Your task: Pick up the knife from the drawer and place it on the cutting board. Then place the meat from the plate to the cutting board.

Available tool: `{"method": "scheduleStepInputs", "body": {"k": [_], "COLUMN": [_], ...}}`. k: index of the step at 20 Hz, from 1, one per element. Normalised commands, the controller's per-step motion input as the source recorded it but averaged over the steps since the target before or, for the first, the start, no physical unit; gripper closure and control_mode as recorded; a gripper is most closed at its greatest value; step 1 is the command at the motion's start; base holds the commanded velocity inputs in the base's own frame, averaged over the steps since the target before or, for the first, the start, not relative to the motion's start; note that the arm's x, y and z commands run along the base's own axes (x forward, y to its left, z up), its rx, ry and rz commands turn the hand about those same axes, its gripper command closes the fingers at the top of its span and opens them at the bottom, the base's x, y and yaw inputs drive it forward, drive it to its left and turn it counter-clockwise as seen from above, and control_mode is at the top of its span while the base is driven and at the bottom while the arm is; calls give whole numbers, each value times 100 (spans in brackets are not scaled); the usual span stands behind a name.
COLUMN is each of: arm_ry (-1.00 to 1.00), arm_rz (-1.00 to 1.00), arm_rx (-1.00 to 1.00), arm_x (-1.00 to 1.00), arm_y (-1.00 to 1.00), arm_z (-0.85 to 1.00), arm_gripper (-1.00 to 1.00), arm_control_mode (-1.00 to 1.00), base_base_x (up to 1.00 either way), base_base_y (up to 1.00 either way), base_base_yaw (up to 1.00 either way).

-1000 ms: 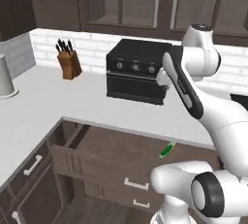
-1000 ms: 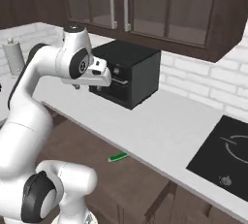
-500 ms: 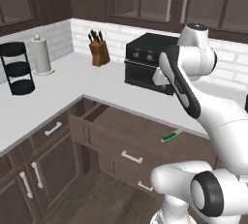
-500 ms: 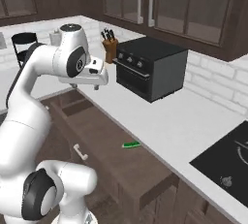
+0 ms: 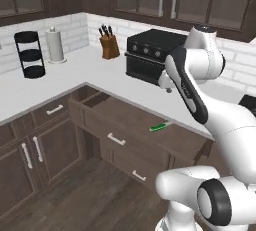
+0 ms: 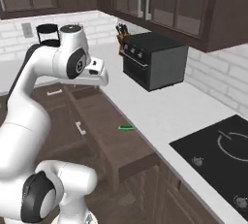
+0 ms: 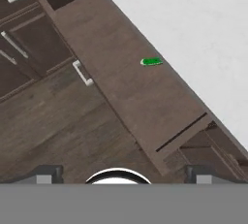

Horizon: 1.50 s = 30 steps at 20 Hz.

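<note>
We find the drawer pulled wide out from under the counter, its silver bar handle facing the floor side. The knife lies flat on the drawer's floor, close against the counter edge and well away from the handle; in the hand view it sits at the same spot, green handle plain, blade too small to judge. Seen from the right base, it lies roughly midway along the drawer.

The gripper hangs high above the drawer, well apart from the knife, fingers spread wide and holding nothing.

Behind the drawer, on the counter, stands a black oven; just beside it, a wooden knife block. Further along from the block we note a paper towel roll and a black tiered stand. A black cooktop lies in the counter on the oven's other side.

We can read no brand, label or writing on any item.
</note>
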Motion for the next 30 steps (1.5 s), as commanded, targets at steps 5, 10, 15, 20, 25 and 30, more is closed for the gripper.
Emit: {"method": "scheduleStepInputs", "body": {"k": [5,10,15,20,25,30], "arm_ry": [0,0,0,0,0,0], "arm_rz": [0,0,0,0,0,0], "arm_rx": [0,0,0,0,0,0], "arm_x": [0,0,0,0,0,7], "arm_y": [0,0,0,0,0,8], "arm_z": [0,0,0,0,0,-43], "arm_gripper": [-100,-100,-100,-100,-100,-100], "arm_control_mode": [100,100,100,100,-100,-100], "base_base_x": [1,5,-7,0,0,0], "base_base_y": [-38,-56,-55,-20,0,0], "base_base_yaw": [38,32,14,7,0,0]}}
